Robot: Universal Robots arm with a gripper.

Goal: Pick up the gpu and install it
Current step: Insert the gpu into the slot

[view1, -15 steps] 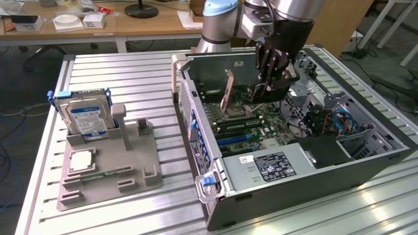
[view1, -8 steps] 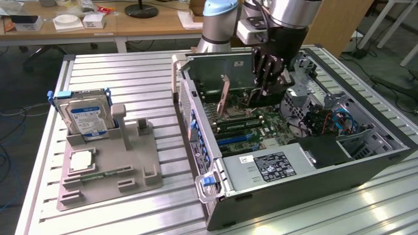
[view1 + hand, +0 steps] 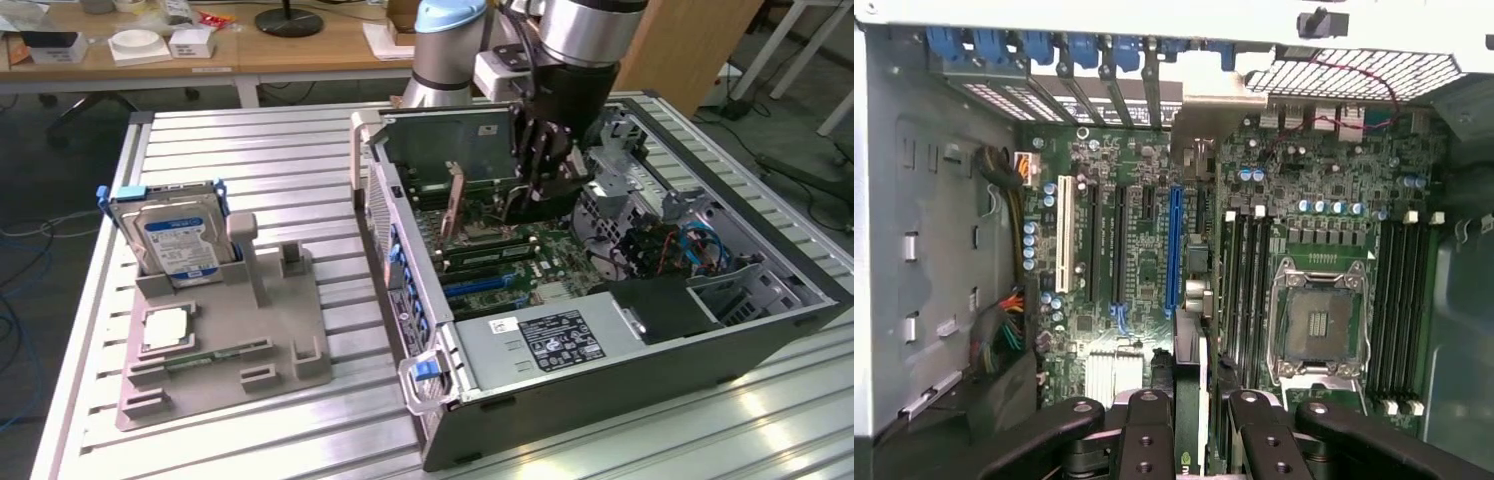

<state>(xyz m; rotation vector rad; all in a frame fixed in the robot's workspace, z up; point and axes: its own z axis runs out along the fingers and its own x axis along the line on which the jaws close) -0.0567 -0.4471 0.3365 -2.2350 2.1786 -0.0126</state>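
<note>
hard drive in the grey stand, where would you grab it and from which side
Grip the hard drive by its upper part, coming straight down from above. It stands upright with its lower end in the grey stand, so the top is the free part. Probably set the fingers on the two broad faces, label and back; blue rails run along its narrow edges.

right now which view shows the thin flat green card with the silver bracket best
Exterior view: the card's broad face shows, upright in the gripper. The wrist view catches its thin edge between the fingers.
</note>
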